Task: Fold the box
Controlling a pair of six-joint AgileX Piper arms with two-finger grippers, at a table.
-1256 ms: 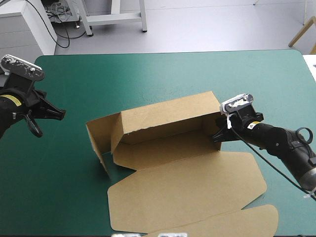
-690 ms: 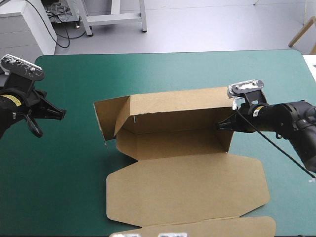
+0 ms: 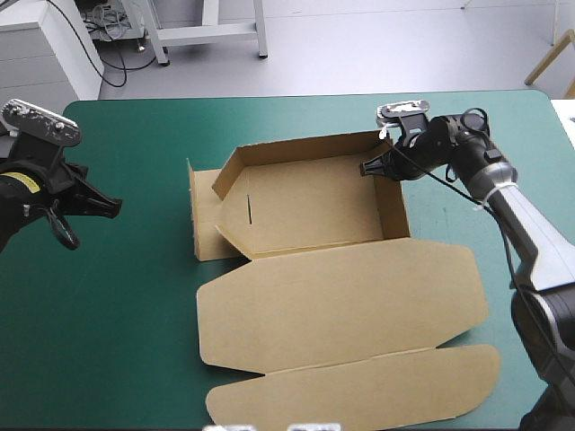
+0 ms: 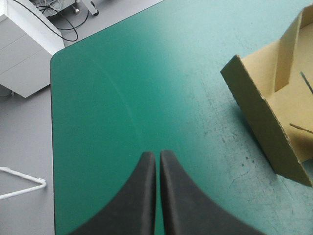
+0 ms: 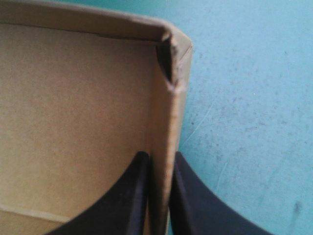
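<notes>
The brown box point(image 3: 305, 202) stands in the middle of the teal-green table as an open tray, its long lid point(image 3: 341, 310) lying flat toward the near edge. My right gripper point(image 3: 375, 168) is at the tray's far right corner, opening astride the box's right wall point(image 5: 164, 142), one black finger inside and one outside. Over the table's left edge hangs my left gripper point(image 3: 106, 208), shut and holding nothing, well away from the box; the left wrist view shows its fingers point(image 4: 157, 188) met above bare cover, with the box's left end wall point(image 4: 266, 125) ahead and to one side.
Bare teal-green cover point(image 3: 117, 341) lies left of the box and along the far edge point(image 3: 269, 112). The lid's outer flap point(image 3: 359, 391) reaches close to the table's near edge.
My right gripper has swung the box's right end toward the far edge, turning the tray and standing its walls up. The lid now lies farther onto the table. The left arm stayed still.
</notes>
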